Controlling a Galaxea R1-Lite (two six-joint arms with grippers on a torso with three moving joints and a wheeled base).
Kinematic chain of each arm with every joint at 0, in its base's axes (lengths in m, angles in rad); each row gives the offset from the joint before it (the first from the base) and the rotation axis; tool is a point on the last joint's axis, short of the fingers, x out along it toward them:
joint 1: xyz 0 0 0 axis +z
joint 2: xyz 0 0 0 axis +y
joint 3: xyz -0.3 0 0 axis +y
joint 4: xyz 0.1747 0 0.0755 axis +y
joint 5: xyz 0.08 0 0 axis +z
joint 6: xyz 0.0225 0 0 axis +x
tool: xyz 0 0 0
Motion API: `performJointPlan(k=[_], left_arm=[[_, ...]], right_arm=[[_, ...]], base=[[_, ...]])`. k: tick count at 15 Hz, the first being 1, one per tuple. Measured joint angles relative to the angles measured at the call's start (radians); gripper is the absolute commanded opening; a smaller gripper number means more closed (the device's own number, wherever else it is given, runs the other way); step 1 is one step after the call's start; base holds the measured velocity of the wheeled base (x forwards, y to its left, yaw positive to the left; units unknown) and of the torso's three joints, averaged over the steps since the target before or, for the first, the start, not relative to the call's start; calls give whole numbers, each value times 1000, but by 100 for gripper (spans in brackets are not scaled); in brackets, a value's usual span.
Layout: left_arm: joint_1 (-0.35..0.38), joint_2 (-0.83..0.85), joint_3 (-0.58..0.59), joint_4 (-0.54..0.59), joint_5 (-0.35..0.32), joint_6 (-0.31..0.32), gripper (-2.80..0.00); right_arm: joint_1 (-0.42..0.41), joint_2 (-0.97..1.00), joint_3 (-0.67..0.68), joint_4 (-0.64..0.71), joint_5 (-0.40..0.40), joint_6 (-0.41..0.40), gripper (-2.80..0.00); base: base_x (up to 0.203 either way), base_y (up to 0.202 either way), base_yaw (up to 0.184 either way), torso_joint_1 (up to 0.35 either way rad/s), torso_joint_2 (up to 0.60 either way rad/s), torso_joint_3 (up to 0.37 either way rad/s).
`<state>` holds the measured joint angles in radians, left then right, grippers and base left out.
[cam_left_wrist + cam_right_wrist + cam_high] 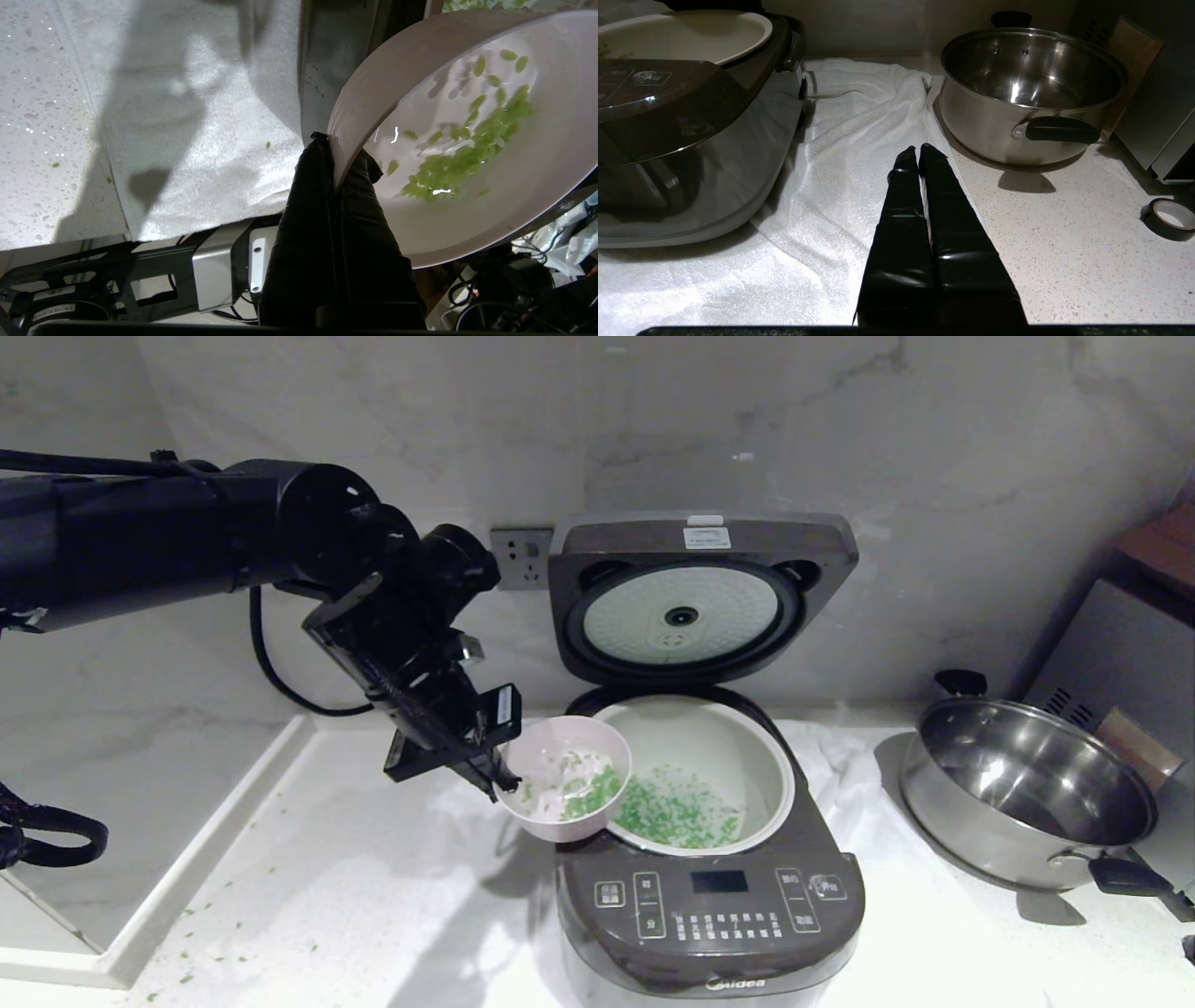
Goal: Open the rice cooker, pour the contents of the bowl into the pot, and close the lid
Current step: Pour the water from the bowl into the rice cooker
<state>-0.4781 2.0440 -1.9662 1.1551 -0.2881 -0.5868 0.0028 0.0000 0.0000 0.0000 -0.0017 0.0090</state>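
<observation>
Bowl (pixel 467 140) rim pinched between left jaws, tilted over pot (pixel 695 747) edge

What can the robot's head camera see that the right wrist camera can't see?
Of the two, only the head view shows the lid standing open, the left hand pinching the tilted pink bowl, and most of the green bits inside the pot. Only the right wrist view shows the right hand, shut and empty above the white towel, and a roll of black tape. Both show the rice cooker, the towel under it, and the steel pan.
</observation>
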Motion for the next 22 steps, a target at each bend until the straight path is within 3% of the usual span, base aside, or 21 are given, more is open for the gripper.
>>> performJointPlan(k=[22], left_arm=[[-190, 75, -2, -138, 5, -54, -280]], right_arm=[[0, 0, 0, 0, 0, 0, -280]], base=[[0, 0, 0, 0, 0, 0]])
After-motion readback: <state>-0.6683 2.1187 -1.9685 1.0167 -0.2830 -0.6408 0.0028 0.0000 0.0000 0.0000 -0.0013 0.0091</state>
